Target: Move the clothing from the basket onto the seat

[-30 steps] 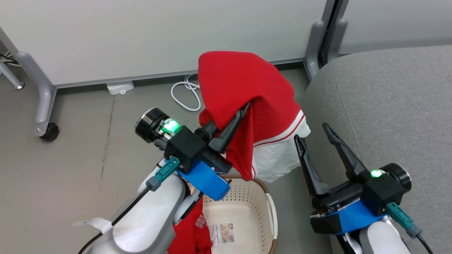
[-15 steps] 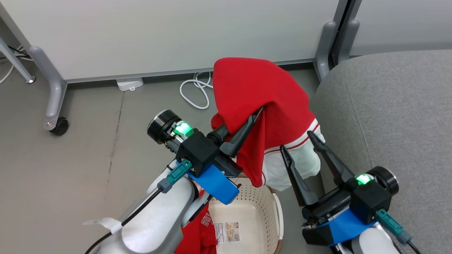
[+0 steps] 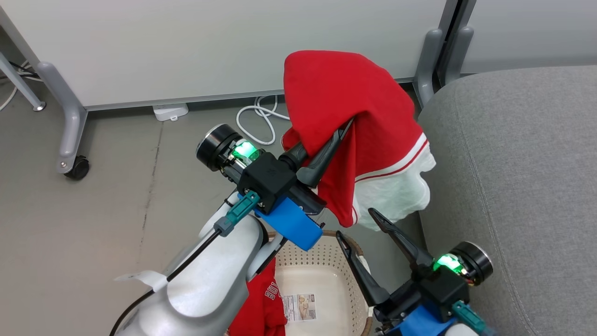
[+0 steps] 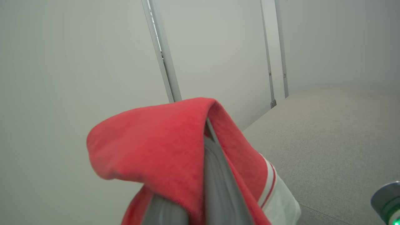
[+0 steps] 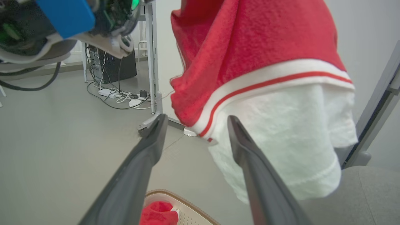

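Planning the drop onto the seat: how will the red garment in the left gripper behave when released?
Probably floppy: the red garment drapes in folds over the shut left gripper, white part hanging. Likely light, as one fingertip pinch carries it. On the grey seat it should slump, not roll.

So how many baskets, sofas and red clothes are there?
Basket: 1
Sofa: 1
Red clothes: 2, lifted garment and garment in basket
Total: 4
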`<state>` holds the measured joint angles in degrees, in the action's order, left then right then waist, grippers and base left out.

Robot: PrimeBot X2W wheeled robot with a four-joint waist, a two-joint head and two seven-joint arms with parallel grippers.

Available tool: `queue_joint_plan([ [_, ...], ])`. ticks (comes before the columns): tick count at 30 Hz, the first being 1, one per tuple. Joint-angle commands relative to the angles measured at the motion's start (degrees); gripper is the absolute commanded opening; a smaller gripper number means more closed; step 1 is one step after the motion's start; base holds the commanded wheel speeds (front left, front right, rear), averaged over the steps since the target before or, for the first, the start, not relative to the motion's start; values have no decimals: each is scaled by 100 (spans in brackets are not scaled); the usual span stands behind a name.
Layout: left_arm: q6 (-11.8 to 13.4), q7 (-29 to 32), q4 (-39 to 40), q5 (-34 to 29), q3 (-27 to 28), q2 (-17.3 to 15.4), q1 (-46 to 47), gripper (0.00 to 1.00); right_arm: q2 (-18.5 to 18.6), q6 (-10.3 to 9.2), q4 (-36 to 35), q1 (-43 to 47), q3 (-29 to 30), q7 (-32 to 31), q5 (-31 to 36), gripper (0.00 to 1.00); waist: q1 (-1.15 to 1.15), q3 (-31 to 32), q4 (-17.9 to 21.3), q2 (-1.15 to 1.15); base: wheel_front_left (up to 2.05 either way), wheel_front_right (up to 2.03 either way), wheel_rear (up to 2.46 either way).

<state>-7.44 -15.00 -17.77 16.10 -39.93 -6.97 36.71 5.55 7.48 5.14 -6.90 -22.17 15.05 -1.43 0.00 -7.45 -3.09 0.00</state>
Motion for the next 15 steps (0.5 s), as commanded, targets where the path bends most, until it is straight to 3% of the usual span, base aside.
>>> queue_joint_plan([
  [1,-4,-28,-16,-30,-9,36,102,0,-36,3,95,-174,-53,20,230,100,0,-7,-8,0,0,0,0],
  [15,-4,-28,-108,-40,64,255,121,0,-243,2,426,-826,182,20,1344,100,0,-158,-104,0,0,0,0],
])
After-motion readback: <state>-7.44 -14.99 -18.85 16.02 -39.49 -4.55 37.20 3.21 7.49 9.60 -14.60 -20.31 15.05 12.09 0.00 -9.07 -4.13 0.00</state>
